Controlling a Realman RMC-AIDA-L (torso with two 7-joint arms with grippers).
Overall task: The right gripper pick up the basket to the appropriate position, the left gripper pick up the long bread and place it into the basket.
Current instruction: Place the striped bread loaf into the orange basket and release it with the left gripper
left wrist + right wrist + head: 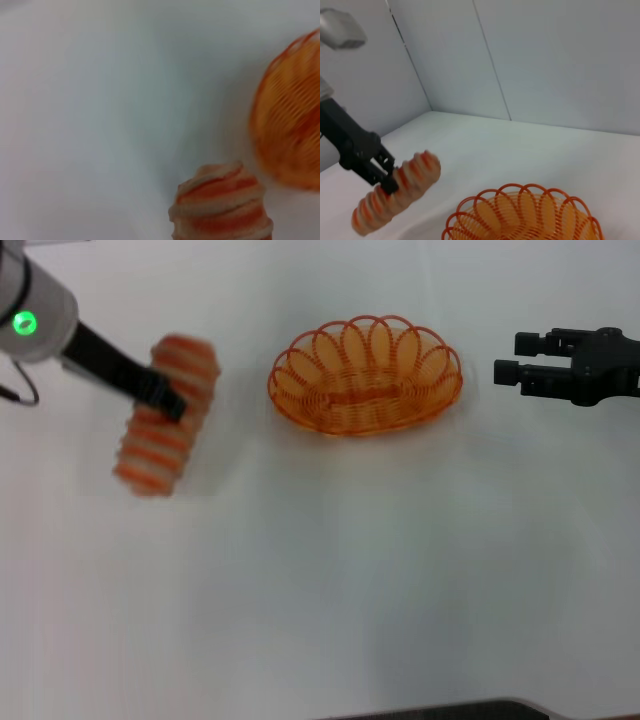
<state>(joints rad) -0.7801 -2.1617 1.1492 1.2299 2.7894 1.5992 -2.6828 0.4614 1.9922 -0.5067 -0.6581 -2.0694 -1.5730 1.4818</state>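
Your left hand [168, 400] grips the striped orange-and-cream long bread [165, 417] mid-length — carry it level over the oval orange wire basket [365, 377]; right hand [512, 358] waits open.

- The long bread [165, 415] sits clamped in the left gripper [166, 398], above the table [320, 590].
- The basket [365, 375] stands on the table between both grippers.
- The right gripper [512, 358] hangs just beside the basket's right rim, apart.

A lab-style test booth: a bare white table [320, 590] enclosed by plain pale wall panels [545, 55], holding only toy props.
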